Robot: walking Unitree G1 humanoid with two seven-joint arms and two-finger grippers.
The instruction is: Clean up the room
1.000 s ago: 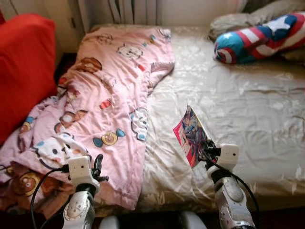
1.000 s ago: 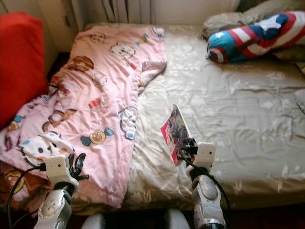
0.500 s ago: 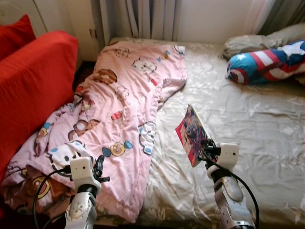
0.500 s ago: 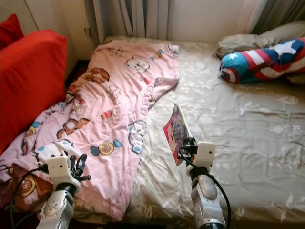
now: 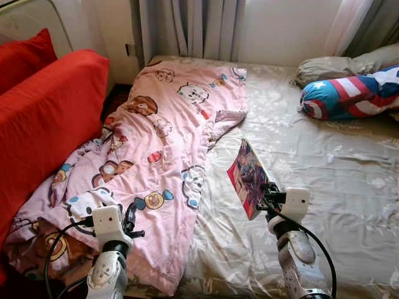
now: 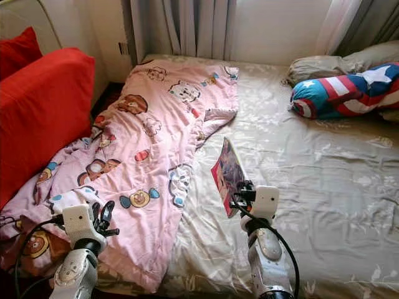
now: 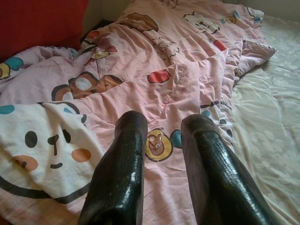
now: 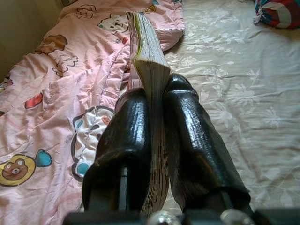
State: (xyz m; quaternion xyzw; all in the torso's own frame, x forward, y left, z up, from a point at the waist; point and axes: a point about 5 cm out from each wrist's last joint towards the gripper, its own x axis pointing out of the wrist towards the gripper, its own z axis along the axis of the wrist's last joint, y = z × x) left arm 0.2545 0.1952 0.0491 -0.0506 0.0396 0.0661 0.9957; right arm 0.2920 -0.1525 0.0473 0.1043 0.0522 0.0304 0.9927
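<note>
My right gripper [image 5: 265, 198] is shut on a thin comic book [image 5: 247, 177] with a colourful cover, held upright on its edge above the beige bed sheet [image 5: 324, 156]. In the right wrist view the book's page edge [image 8: 149, 70] stands clamped between the two black fingers [image 8: 131, 140]. My left gripper [image 5: 129, 219] hovers low over the near end of a pink cartoon-print blanket [image 5: 168, 137]. Its fingers [image 7: 123, 159] stand slightly apart with nothing between them.
A red sofa with cushions [image 5: 43, 118] runs along the left of the bed. A star-and-stripes bolster pillow [image 5: 349, 93] and a grey pillow [image 5: 330, 63] lie at the far right. Curtains [image 5: 199, 28] hang behind the bed. The blanket spills over the bed's near left corner.
The camera has shifted, showing more of the wall, curtains and sofa. Both grippers keep their poses, the right one still gripping the book.
</note>
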